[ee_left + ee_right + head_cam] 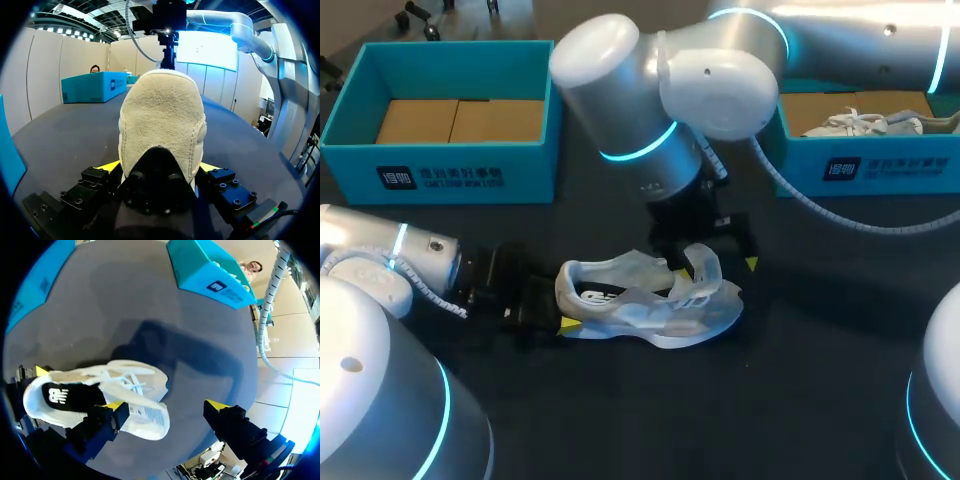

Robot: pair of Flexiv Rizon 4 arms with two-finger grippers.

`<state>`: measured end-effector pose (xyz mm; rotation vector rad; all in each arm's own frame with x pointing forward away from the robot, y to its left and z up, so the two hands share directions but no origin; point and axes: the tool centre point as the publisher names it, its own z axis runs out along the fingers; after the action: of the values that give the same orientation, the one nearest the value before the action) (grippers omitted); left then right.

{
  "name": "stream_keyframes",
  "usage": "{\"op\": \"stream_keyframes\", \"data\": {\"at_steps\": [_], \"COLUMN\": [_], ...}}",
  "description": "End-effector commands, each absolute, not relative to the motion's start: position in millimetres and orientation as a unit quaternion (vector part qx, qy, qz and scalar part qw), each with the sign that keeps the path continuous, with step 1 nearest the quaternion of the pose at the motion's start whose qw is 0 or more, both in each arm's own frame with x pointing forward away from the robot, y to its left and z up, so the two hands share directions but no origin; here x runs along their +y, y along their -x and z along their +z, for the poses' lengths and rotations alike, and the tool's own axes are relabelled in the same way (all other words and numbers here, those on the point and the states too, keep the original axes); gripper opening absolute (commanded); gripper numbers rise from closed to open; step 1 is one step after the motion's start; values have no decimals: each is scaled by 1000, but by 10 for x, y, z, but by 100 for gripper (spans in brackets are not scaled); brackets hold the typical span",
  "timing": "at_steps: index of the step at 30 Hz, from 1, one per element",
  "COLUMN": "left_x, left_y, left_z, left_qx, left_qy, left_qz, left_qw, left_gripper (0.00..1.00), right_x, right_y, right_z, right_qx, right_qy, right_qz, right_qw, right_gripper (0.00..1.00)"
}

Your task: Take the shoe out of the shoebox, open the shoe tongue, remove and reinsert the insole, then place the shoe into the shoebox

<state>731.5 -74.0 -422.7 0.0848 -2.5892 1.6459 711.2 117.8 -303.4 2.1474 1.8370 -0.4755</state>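
Step in hand, as you can judge it: opening the tongue, insole not yet touched. White shoe [650, 300] is out of its box and lies on the dark table [620, 430], in front of the two teal shoeboxes. Left gripper [159, 167] clamps the heel, one yellow-tipped finger pressing each side. Right gripper [167, 407] hangs over the midfoot with fingers spread wide. One finger touches the raised tongue [146, 416] and the other stands well apart over bare table, so it grasps nothing. Next move, likely: you push the tongue further toward the toe, then send the right fingers into the opening to pinch the insole [65, 397] at its edge while the left holds the heel steady. The tongue may spring back. In the head view the right fingers are visible below the arm's own wrist; both that view and the right wrist view show the finger-to-tongue contact and the dark insole seated inside. Only the left wrist view confirms the two-sided heel grip. Only the head view shows the left shoebox [440, 165] holding just cardboard and the right shoebox [880, 165] holding a second shoe [865, 123].
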Motion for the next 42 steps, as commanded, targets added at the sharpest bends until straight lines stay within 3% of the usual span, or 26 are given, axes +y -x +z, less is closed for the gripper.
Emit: {"op": "stream_keyframes", "data": {"at_steps": [1,8,10,14,15,17,18,21,22,24,42], "left_x": [-730,-730,-730,-730,-730,-730,-730,-730,-730,-730,-730], "left_y": [-7329,-7329,-7329,-7329,-7329,-7329,-7329,-7329,-7329,-7329,-7329], "left_z": [-4242,-4242,-4242,-4242,-4242,-4242,-4242,-4242,-4242,-4242,-4242], "left_qx": [-844,-844,-844,-844,-844,-844,-844,-844,-844,-844,-844], "left_qy": [-28,-28,-28,-28,-28,-28,-28,-28,-28,-28,-28], "left_qz": [534,534,534,534,534,534,534,534,534,534,534], "left_qw": [37,37,37,37,37,37,37,37,37,37,37], "left_gripper": [0,0,0,0,0,0,0,0,0,0,0], "right_x": [1230,1401,1442,1519,1547,1582,1593,1641,1655,1701,2156], "right_y": [-7069,-7216,-7264,-7363,-7395,-7434,-7445,-7490,-7501,-7522,-7601], "right_z": [-2848,-2621,-2595,-2570,-2561,-2550,-2546,-2535,-2532,-2524,-2629], "right_qx": [424,507,531,589,608,629,636,671,680,705,846], "right_qy": [-879,-831,-817,-778,-764,-747,-741,-712,-704,-680,-507], "right_qz": [-108,-85,-75,-55,-51,-45,-42,-23,-24,-19,13], "right_qw": [191,212,212,211,209,211,211,206,204,202,164], "right_gripper": [100,100,84,77,68,63,49,38,29,0,0]}}
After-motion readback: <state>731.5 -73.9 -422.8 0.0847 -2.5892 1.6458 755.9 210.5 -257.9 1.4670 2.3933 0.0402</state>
